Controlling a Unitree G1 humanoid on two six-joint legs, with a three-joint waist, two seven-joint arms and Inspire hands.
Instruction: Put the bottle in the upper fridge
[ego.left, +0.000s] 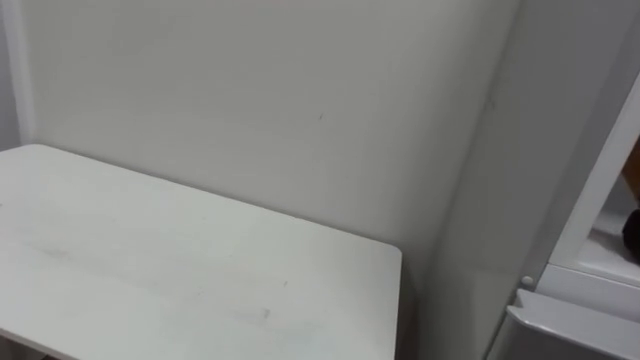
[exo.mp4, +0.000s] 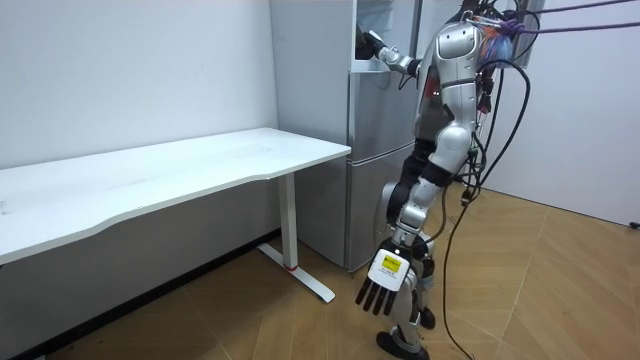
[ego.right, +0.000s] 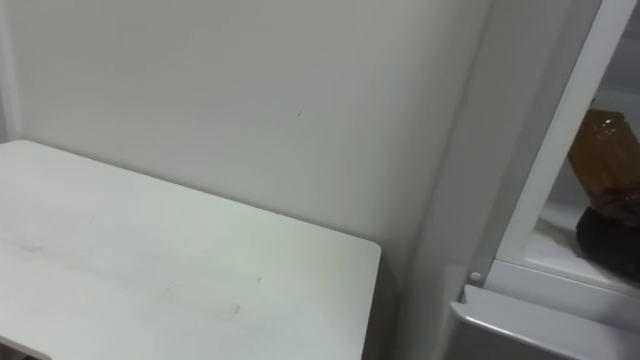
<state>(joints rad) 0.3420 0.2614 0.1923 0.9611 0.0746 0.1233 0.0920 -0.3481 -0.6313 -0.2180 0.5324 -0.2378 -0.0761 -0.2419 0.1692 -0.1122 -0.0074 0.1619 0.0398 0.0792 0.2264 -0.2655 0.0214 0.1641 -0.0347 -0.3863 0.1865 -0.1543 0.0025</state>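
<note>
An amber-brown bottle stands inside the open upper compartment of the grey fridge, at the far right of the right eye view. My dark right hand covers the bottle's lower part, just above the white shelf. In the room view I stand in front of the fridge with my right arm stretched up and my right hand inside the upper compartment. My left hand hangs at my side near the floor, fingers straight and holding nothing.
A long white table stands against the wall to the left of the fridge, with its near corner close to the fridge's side. The top edge of the lower fridge door lies below the open compartment. Wooden floor lies behind me.
</note>
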